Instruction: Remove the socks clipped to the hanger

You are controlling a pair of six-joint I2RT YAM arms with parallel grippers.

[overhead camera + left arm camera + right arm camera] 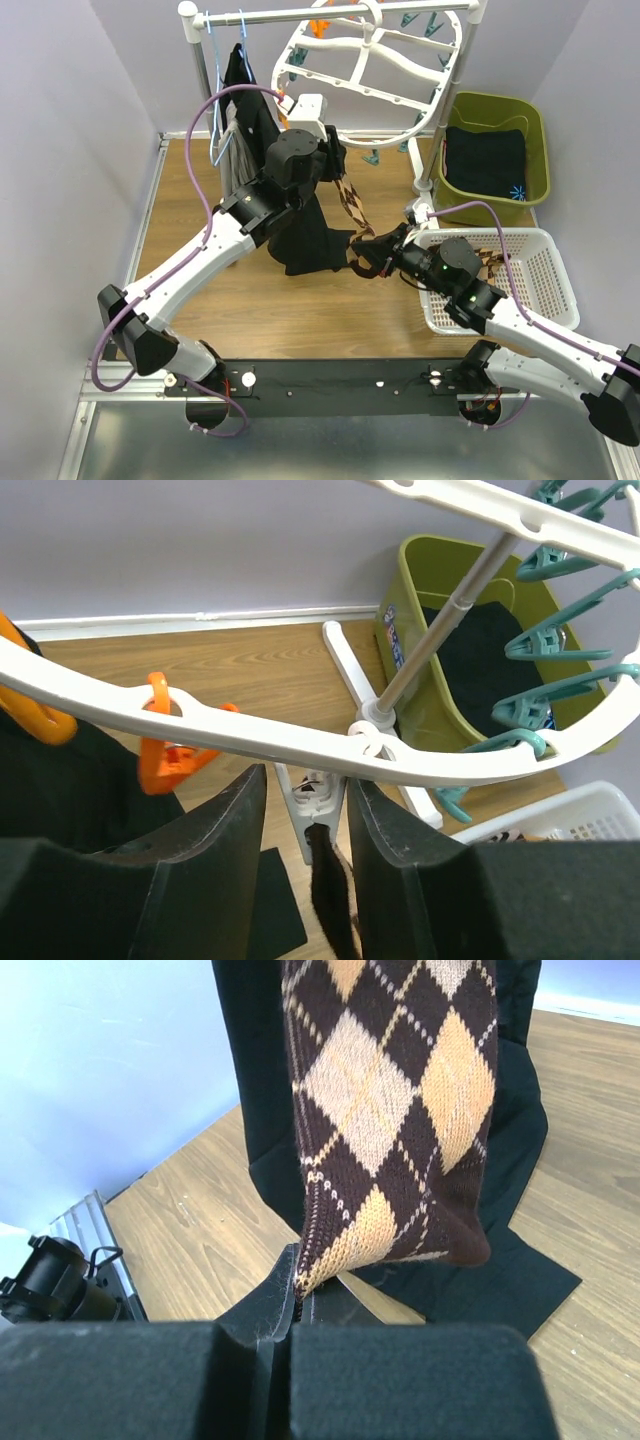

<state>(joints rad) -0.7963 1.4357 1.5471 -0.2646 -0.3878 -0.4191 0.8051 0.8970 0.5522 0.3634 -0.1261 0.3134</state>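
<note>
Right gripper (295, 1305) was pinched tight on the bottom tip of the argyle sock (390, 1110) hanging off the hanger (260, 738). Left gripper (307, 815) sat spread apart around a white clip (312, 788) under the rim.

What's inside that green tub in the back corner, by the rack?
The green tub holds a folded black cloth with a small blue mark near one corner. The cloth covers the bottom, so anything underneath it is hidden.
</note>
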